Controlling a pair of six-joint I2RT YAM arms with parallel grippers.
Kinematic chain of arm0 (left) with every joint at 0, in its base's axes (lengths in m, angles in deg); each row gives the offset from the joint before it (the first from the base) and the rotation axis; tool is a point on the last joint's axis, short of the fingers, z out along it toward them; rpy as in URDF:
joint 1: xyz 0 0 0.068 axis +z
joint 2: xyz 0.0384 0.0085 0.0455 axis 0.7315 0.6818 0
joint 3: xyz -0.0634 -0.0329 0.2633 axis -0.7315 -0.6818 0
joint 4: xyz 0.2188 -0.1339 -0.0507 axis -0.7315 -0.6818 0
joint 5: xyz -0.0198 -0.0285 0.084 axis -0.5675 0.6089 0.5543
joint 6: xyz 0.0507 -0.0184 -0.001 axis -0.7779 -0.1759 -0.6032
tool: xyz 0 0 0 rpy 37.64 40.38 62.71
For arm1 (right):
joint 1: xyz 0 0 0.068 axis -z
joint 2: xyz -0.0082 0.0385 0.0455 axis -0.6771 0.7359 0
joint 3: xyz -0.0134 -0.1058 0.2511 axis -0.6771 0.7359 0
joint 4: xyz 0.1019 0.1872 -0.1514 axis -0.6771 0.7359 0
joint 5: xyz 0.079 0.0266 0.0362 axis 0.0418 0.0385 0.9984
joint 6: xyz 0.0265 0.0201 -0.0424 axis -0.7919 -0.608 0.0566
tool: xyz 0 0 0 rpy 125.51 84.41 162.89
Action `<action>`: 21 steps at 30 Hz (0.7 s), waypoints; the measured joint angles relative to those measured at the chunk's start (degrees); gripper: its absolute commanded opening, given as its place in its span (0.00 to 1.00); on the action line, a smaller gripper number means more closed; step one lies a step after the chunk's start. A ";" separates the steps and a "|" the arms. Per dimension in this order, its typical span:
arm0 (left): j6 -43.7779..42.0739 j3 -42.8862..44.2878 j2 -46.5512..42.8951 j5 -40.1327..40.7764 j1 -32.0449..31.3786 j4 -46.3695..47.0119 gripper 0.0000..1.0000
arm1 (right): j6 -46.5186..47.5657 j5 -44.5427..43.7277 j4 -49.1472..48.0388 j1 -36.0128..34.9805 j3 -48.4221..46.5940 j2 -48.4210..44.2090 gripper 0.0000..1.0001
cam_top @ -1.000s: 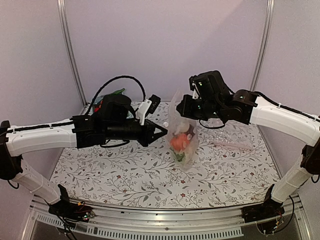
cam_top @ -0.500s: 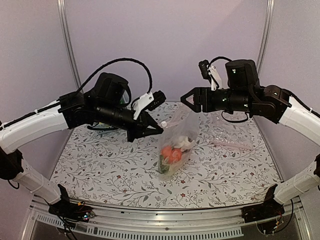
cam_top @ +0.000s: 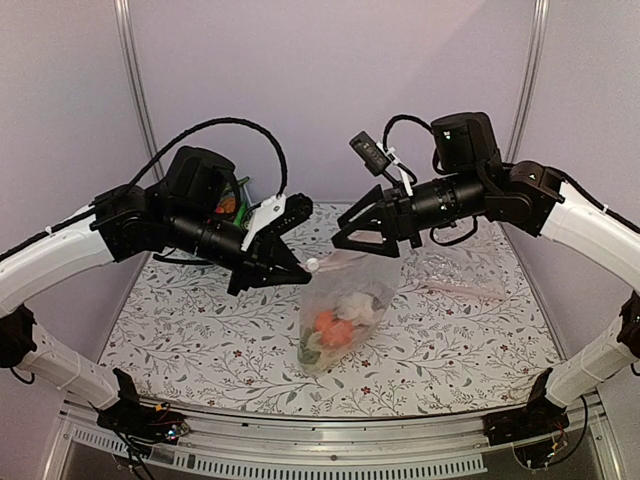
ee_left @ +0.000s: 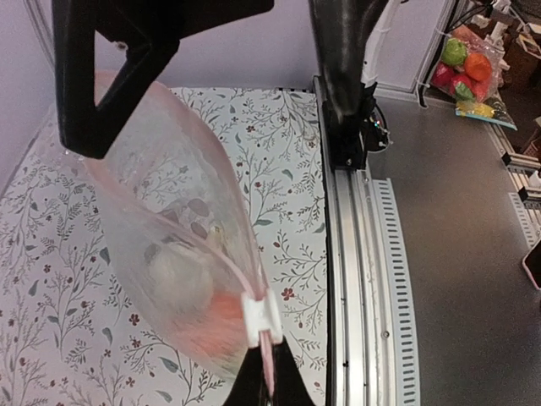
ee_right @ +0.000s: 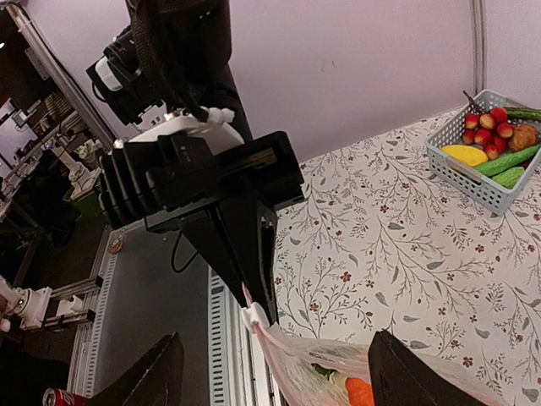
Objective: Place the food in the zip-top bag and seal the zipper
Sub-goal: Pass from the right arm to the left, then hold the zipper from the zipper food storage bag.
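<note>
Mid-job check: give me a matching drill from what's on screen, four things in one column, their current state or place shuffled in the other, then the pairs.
Things:
1. left gripper
2. right gripper
3. orange piece
4. small red fruits

States or places:
A. in the basket
B. open, jaws wide apart
C. shut on a corner of the zip-top bag at its mouth
D. inside the zip-top bag

Pairs: 1-C; 2-B; 3-D; 4-A
</note>
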 measured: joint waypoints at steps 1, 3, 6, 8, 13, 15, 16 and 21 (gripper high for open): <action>-0.02 -0.15 -0.28 -0.35 0.02 0.00 0.00 | 0.79 1.70 -0.04 -0.02 -0.50 0.74 0.75; -0.09 -0.44 -0.48 -1.05 0.02 0.07 0.00 | 1.79 4.81 0.02 -0.07 -1.60 2.32 0.73; -0.09 -0.70 -0.48 -1.88 0.04 0.04 0.00 | 3.04 7.89 0.02 -0.68 -2.95 4.48 0.71; -0.13 -0.72 -0.48 -2.47 0.07 0.09 0.00 | 3.91 9.18 0.24 -1.22 -3.63 5.75 0.70; -0.13 -0.83 -0.48 -3.89 0.31 0.15 0.00 | 6.45 12.11 1.51 -2.36 -4.42 8.39 0.66; -0.11 -1.03 -0.52 -4.55 0.61 0.39 0.00 | 7.23 12.87 2.14 -2.67 -4.44 9.11 0.64; -0.09 -1.16 -0.57 -4.85 0.83 0.35 0.00 | 7.48 13.25 2.45 -2.73 -4.44 9.40 0.61; 0.09 -1.49 -0.59 -6.56 1.75 0.37 0.00 | 8.92 13.75 3.15 -2.97 -4.52 10.14 0.48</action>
